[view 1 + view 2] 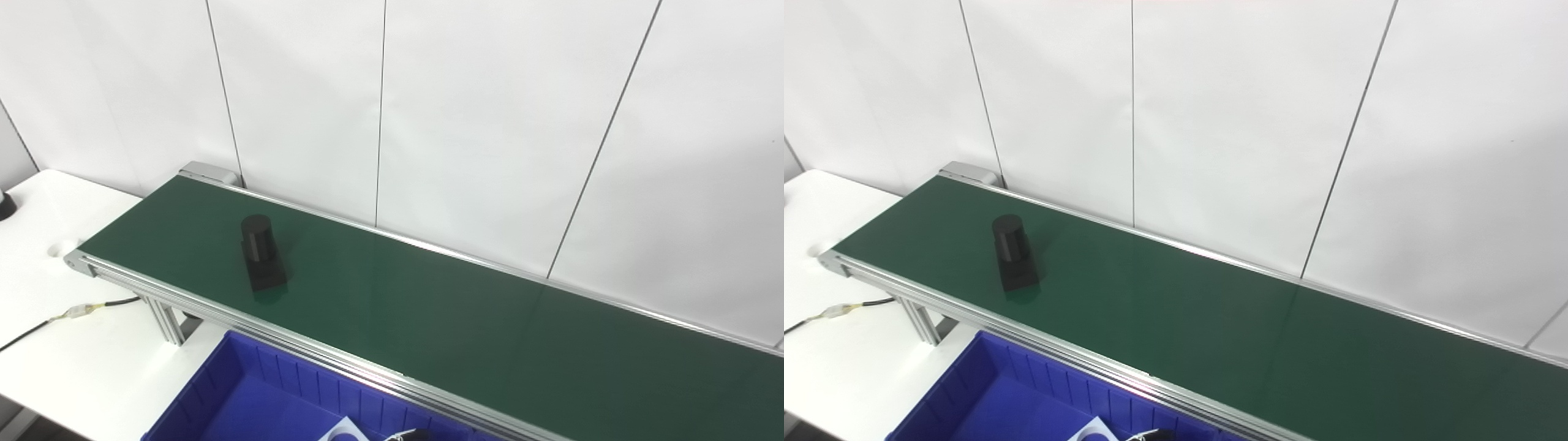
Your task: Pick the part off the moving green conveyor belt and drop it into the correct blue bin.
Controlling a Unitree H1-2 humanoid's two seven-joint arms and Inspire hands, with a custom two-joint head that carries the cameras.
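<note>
A black part (pixel 261 252), a cylinder on a square base, stands upright on the green conveyor belt (pixel 429 318) near its left end. In the right eye view the black part (pixel 1013 252) sits at a matching spot. A blue bin (pixel 269 398) lies below the belt's near rail at the bottom left, with a white label and a dark item at its bottom edge. Neither hand is in view.
The belt's aluminium frame (pixel 245 318) runs diagonally from upper left to lower right. A white table (pixel 55 343) holds the belt's leg and a black cable with a connector (pixel 79 311). White wall panels stand behind the belt.
</note>
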